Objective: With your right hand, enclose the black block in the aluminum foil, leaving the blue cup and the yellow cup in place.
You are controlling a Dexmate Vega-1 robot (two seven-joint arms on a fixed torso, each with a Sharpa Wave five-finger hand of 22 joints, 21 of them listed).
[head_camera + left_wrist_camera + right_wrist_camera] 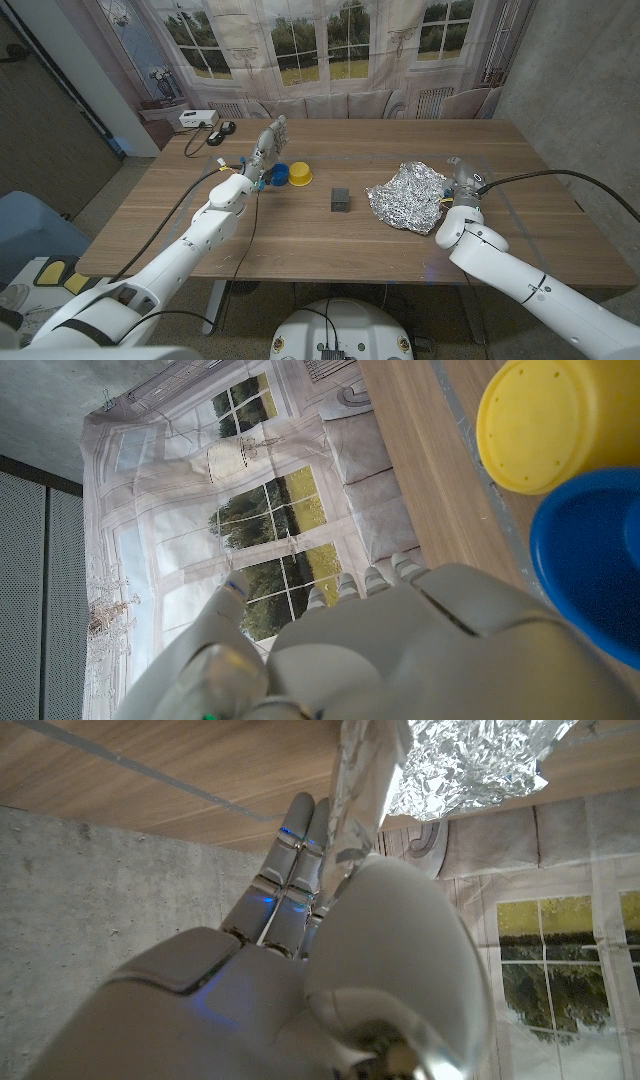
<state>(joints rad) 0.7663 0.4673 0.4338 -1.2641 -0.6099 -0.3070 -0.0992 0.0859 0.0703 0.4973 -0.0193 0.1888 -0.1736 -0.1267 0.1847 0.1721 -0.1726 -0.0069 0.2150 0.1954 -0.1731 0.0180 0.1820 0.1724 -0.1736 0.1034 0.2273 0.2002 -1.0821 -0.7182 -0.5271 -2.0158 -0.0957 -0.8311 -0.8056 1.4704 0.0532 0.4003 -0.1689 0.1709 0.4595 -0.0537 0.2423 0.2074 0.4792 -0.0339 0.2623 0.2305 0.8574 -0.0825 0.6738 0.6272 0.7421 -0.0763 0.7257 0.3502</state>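
Crinkled aluminum foil (409, 196) pinched at its edge by right hand (463, 181), fingers closed on the sheet. Black block (341, 199) to the foil's left, apart from it. Left hand (267, 147) raised, fingers apart, just beside blue cup (275, 174) and yellow cup (299, 174). Risk: foil tearing or dragging crooked, nudging block toward cups.
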